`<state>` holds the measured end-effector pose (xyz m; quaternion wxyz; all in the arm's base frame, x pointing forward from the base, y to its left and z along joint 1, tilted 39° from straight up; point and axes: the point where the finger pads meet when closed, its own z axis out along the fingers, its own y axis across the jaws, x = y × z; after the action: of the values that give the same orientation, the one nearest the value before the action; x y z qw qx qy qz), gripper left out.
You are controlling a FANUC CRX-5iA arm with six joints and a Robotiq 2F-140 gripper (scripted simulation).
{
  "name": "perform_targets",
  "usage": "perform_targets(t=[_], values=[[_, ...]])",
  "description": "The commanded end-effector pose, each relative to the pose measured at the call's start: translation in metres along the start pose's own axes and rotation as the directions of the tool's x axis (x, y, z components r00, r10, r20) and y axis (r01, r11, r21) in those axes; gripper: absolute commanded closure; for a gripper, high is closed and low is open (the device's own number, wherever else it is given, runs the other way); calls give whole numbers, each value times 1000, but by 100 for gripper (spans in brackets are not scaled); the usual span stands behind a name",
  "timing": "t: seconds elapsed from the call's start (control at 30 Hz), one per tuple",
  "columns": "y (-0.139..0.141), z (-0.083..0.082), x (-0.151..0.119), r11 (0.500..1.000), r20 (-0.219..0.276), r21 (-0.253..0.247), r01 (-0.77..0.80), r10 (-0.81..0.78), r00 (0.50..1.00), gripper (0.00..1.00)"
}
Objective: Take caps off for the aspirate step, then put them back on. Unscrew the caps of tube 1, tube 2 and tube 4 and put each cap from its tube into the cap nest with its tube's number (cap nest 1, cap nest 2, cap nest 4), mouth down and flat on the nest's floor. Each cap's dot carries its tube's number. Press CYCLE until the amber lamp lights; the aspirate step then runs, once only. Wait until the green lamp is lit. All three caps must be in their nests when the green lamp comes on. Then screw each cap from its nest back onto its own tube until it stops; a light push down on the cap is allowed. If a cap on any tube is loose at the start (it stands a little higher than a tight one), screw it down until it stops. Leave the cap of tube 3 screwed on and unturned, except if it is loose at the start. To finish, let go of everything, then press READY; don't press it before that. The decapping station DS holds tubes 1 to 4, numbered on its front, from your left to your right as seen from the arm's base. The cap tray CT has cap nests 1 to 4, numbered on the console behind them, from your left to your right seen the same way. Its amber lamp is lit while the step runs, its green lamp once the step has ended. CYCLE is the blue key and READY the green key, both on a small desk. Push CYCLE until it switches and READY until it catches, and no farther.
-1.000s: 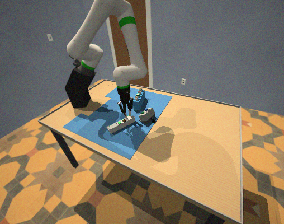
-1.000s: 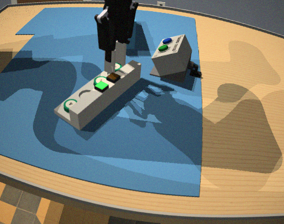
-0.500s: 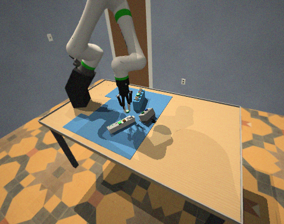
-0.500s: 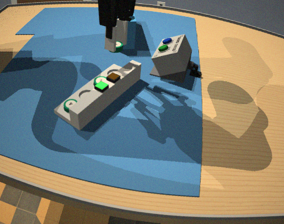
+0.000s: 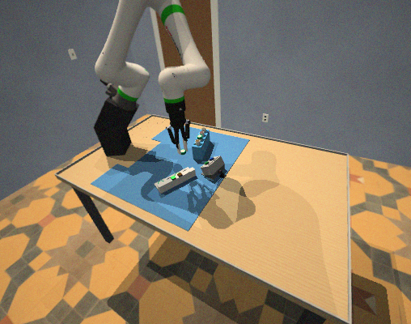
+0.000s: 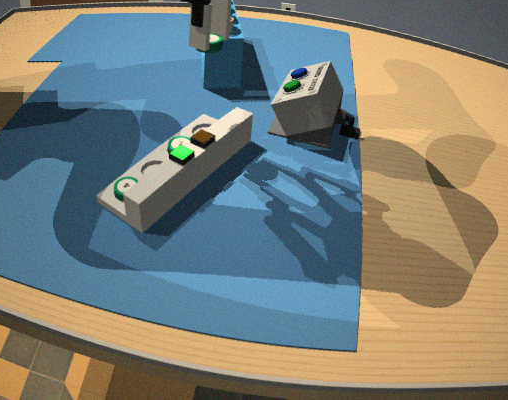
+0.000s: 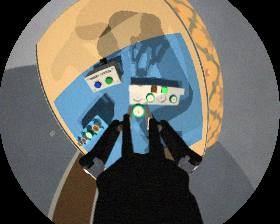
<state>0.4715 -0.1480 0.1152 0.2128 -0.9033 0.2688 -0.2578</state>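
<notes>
Hand (image 6: 213,42) pinches green cap (image 6: 215,43), upper centre, raised above counter (image 6: 437,252) for recapping; green lamp (image 6: 181,154) lit.

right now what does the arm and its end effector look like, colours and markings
The arm is glossy white with rounded joints and bright green bands at the joints, plus a small red marking along the forearm. It stands on a black block base. The end effector is black, with two long linked fingers that end in pale grey pads. No loose cables show.
</notes>
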Motion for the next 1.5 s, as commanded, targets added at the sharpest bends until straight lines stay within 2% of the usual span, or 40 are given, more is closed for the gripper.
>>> perform_targets(t=[0.0,0.07,0.2,0.23,0.67,0.77,0.93,1.27,1.33,1.47], values=[[-7,-2,-5,997,-1,0,-83,83,997,100],[-20,-2,-14,969,0,0,-248,248,969,100],[-20,-2,-14,969,0,0,-248,248,969,100],[-27,-2,-19,945,0,0,-327,327,945,100],[-96,-2,-67,945,0,0,-328,328,945,100],[-96,-2,-67,945,0,0,-328,328,945,100],[-130,-2,-91,945,0,0,-328,328,945,100],[-177,-2,-124,945,0,0,-328,328,945,100],[-177,-2,-124,945,0,0,-328,328,945,100],[-205,-2,-143,945,0,0,-328,328,945,100]])
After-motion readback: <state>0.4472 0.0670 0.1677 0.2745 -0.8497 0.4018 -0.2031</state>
